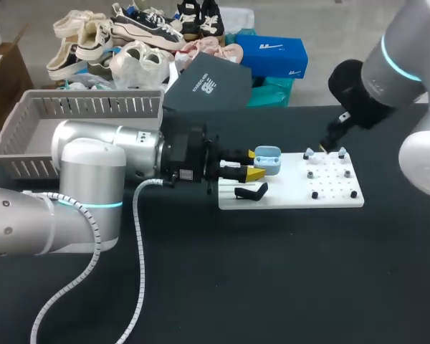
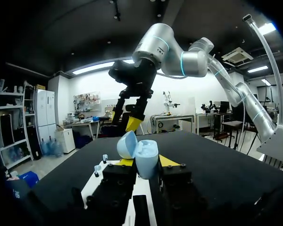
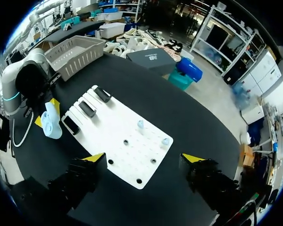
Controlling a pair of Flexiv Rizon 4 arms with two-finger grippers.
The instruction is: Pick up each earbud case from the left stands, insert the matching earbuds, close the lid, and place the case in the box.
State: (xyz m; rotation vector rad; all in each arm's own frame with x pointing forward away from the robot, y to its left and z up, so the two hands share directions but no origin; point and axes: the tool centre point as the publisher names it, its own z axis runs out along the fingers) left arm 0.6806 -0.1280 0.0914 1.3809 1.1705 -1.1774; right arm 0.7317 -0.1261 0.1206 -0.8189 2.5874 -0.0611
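Nearest in the head view is my left arm [image 1: 86,179], smooth silver metal with a coiled white cable, lying across the matte black table [image 1: 272,287]. My left claw [image 1: 254,163] pinches the pale blue earbud case [image 1: 269,159], lid open, at the near end of a flat white board [image 1: 294,199]. A black stand [image 1: 251,192] lies on the board beside it. Two tiny earbuds [image 1: 309,153] sit on pegs farther along, under my right arm [image 1: 387,72]. The slatted grey box [image 1: 29,136] sits behind my left arm.

In the left wrist view, the case is rounded, glossy plastic, shaped like an egg. Its hinged lid tilts open to one side, and a yellow tip presses each flank.

In the right wrist view, my right claw [image 3: 144,157] is spread wide and empty above the pegged board. The earbuds are ahead of it.

I judge the step in hand to be fetching an earbud. To do it well, I should hold the case level and motionless, lower the right claw squarely over one earbud, and close gently, since something so small and slick could pop out.
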